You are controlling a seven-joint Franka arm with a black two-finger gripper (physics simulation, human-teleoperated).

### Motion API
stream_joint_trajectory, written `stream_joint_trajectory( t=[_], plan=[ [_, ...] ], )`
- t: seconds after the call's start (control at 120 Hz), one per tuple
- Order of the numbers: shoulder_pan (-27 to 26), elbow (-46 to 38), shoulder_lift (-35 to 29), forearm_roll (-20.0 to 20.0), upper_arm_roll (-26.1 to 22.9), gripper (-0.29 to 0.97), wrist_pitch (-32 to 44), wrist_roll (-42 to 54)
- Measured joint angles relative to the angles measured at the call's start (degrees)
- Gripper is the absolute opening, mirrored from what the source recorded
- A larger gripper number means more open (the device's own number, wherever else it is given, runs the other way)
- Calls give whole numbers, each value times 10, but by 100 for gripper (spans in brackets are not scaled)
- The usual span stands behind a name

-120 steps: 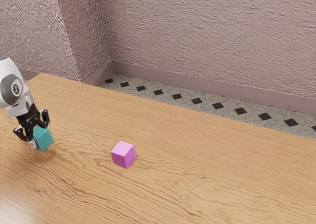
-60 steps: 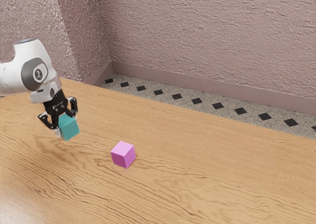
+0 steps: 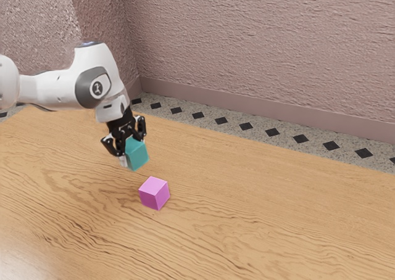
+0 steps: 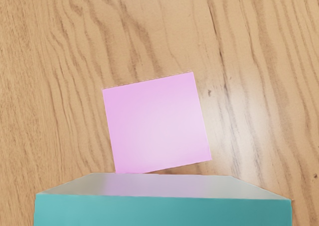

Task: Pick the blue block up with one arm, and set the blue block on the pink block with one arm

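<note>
- Across the wooden table (image 3: 278,230), the white Franka arm (image 3: 62,89) reaches in from the exterior view's left.
- Its black gripper (image 3: 128,149) is clamped on the blue block (image 3: 138,155), carried clear of the tabletop.
- The pink block (image 3: 154,192) rests on the table, below the blue block and toward the exterior view's right, apart from it.
- In the wrist view its edges sit slightly skewed to the blue block's; I judge a short carry and a small twist are needed.

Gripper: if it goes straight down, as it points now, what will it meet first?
The gripper holds the blue block, which would likely land on the table just short of the pink block; depth is unclear.
</note>
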Motion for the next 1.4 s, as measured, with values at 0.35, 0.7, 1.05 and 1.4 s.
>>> stream_joint_trajectory(
  t=[0.35, 0.7, 1.05, 1.4],
  plan=[
    [-22, 54, 77, 4, 1, 31, 2, -138],
    [-34, 27, 73, 5, 0, 31, 2, -231],
    [-50, 1, 54, 12, -5, 39, 1, -270],
    [-47, 1, 42, 13, -4, 61, -7, -277]
  ],
)
